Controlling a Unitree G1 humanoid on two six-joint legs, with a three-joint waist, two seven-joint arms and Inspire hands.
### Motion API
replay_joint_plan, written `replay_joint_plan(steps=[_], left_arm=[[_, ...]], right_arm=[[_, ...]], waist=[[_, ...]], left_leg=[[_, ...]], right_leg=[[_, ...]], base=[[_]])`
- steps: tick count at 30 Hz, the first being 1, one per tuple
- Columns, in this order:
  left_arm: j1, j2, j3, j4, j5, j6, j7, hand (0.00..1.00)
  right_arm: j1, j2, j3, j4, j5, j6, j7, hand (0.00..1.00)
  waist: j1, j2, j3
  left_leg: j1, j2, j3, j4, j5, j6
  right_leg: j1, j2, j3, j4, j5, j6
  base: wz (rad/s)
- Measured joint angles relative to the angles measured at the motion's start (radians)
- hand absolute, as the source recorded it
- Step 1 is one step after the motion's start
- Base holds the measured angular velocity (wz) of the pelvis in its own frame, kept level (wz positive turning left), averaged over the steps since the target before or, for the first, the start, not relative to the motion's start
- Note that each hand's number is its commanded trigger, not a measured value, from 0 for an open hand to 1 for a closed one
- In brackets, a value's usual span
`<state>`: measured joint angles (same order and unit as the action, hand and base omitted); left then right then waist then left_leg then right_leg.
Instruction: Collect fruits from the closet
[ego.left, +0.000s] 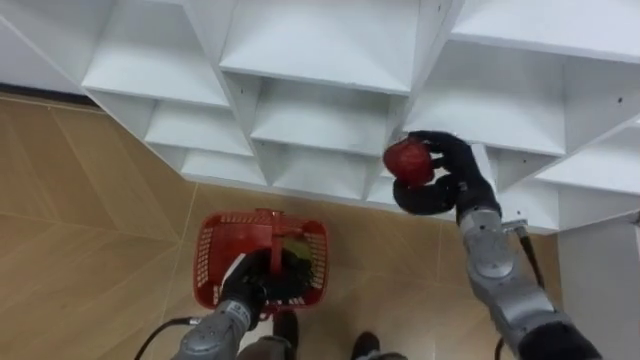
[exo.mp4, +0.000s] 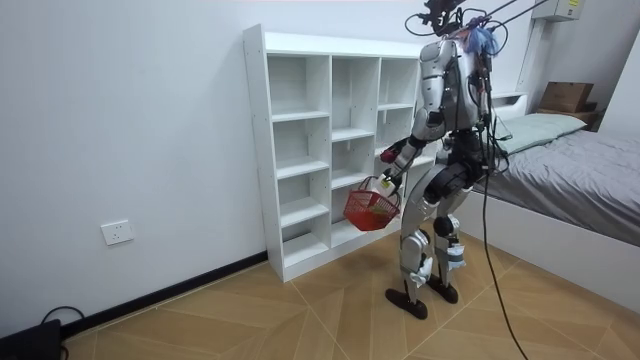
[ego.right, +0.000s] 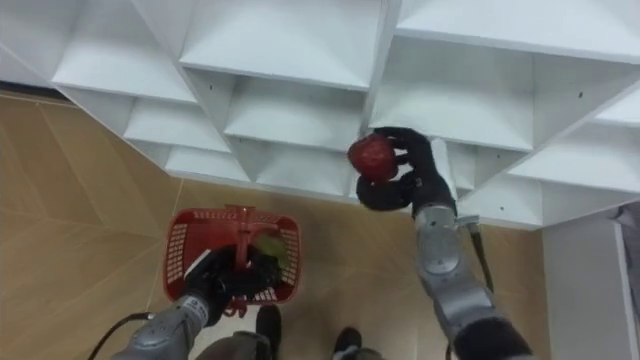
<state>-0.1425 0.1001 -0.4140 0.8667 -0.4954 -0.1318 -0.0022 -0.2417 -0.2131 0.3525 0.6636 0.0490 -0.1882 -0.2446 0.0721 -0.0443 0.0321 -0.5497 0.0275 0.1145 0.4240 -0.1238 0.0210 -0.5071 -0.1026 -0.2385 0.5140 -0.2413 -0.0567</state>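
My right hand (ego.left: 448, 176) is shut on a red apple (ego.left: 407, 161), held in the air just in front of the white closet (ego.left: 330, 60) at its lower shelves. Down to the left my left hand (ego.left: 262, 283) is curled round the handle of a red mesh basket (ego.left: 215, 250) that hangs over the wooden floor. Something yellowish-green lies inside the basket. In the room view I stand facing the white closet (exo.mp4: 300, 150), with the basket (exo.mp4: 371, 209) at knee height and my right hand (exo.mp4: 392, 157) raised near the shelf fronts.
The closet's shelves in sight are bare. A bed (exo.mp4: 570, 170) with a grey cover stands behind me at the room view's right. Wooden floor (exo.mp4: 250, 310) stretches to the room view's left, with a wall socket (exo.mp4: 118, 232) low on the wall.
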Motion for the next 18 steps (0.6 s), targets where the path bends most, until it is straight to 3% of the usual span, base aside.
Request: replay_joint_plan(steps=[5,9,18], left_arm=[[0.030,-0.006,0.016,-0.022,-0.004,-0.003,0.000,1.00],[0.059,-0.004,0.016,-0.046,-0.004,-0.035,0.000,1.00],[0.070,-0.009,-0.005,-0.084,-0.024,-0.044,0.031,1.00]], right_arm=[[0.102,0.032,0.019,-0.057,-0.018,-0.008,0.085,1.00],[0.162,0.032,0.032,-0.073,-0.010,-0.008,0.128,1.00],[0.229,0.026,0.089,-0.127,0.015,-0.007,0.215,1.00]], waist=[[-0.019,0.022,-0.0129],[-0.019,0.022,-0.0127],[-0.023,0.039,-0.0120]], left_leg=[[0.009,0.007,-0.001,-0.007,0.001,0.001],[0.012,0.010,0.001,-0.011,0.002,0.000],[-0.018,0.017,0.007,-0.010,0.003,-0.001]], right_leg=[[0.017,0.012,-0.001,-0.028,0.016,0.001],[0.021,0.017,0.002,-0.037,0.021,0.000],[-0.005,0.023,-0.001,-0.048,0.027,-0.004]], base=[[-0.02],[-0.03],[-0.01]])
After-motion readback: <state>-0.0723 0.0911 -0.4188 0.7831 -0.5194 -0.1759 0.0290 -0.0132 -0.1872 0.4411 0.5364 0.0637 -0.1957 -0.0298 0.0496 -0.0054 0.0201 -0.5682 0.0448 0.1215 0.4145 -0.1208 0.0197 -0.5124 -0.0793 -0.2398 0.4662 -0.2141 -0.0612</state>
